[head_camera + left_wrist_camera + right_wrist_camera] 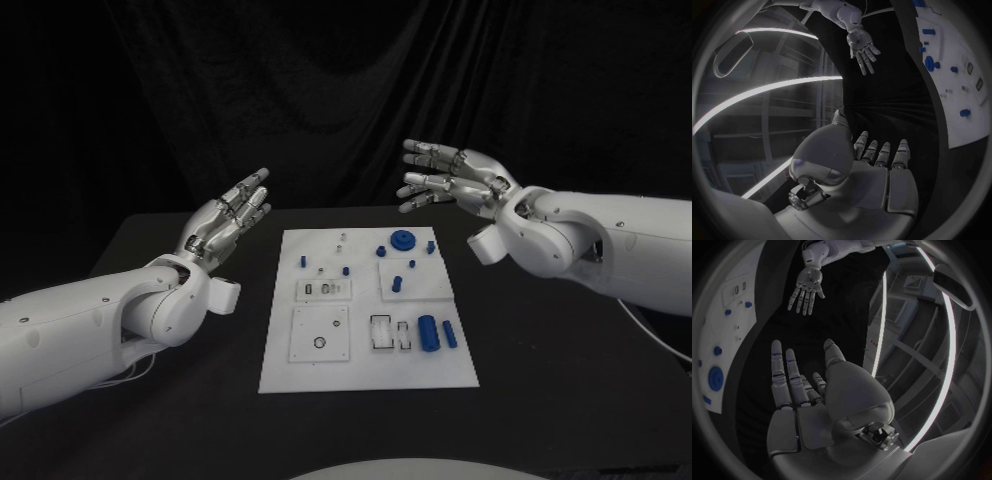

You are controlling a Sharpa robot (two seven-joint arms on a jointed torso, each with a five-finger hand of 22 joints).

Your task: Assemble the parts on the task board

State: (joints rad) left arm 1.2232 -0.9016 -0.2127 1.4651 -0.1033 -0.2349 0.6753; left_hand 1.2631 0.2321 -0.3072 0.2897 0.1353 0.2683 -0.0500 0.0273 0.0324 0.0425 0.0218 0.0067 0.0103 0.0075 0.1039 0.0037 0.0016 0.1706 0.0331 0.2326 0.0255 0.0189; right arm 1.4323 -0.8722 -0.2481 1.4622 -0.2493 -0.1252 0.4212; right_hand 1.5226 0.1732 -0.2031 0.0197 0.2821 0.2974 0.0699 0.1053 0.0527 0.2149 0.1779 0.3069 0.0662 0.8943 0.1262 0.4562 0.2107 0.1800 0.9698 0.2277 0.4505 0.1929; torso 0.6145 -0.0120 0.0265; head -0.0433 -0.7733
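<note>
Both hands up off the black table, empty. Left hand mid-left of frame, fingers straight and slightly apart, holding nothing. Right hand upper right of centre, fingers spread and a little bent, holding nothing. Task board flat at frame centre between the arms; blue parts lying on its upper and right areas, untouched.

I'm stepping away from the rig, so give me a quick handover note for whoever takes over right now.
Left hand: open, fingers apart, raised beside the board's left far corner, holding nothing.
Right hand: open, raised beyond the board's right far corner, holding nothing.
White task board lies mid-table. Blue parts sit on it: a round gear near the far edge, a cylinder and a slimmer pin on its right side, small pieces between.
Done: no part in hand.
Left: the assembly.
</note>
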